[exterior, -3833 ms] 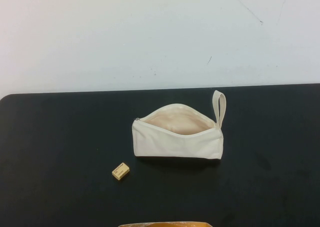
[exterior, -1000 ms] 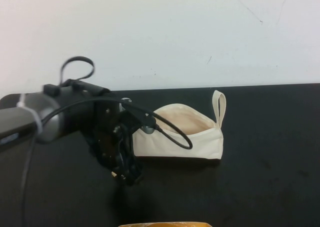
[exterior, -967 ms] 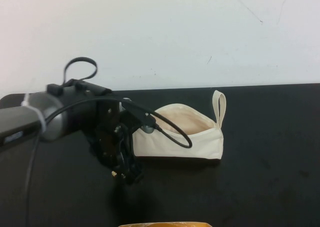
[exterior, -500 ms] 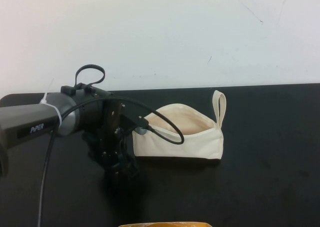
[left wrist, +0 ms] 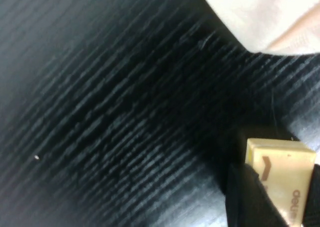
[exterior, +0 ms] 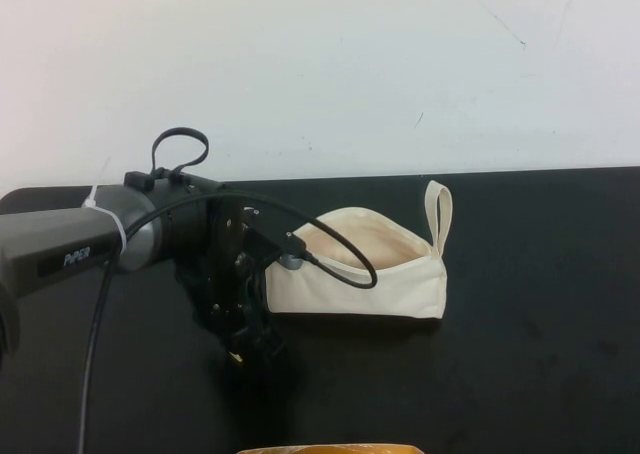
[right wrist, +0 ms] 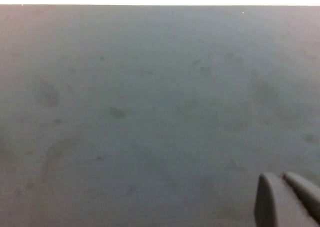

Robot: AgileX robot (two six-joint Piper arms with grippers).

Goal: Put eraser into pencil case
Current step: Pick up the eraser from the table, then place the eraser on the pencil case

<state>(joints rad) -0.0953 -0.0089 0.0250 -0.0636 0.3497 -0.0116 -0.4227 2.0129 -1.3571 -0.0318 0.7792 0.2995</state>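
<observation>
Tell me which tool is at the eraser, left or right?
The left tool, low over the table just left of the pencil case; its fingers flank the eraser. The right tool shows only bare table, out of the high view.

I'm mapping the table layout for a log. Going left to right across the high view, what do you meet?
Left arm → left gripper, down at the table and closed on the eraser → pencil case, mouth open → its loop strap. The right gripper is outside that view, over bare table.

Even, soft light; left wrist view blurred close up, right hazy.
</observation>
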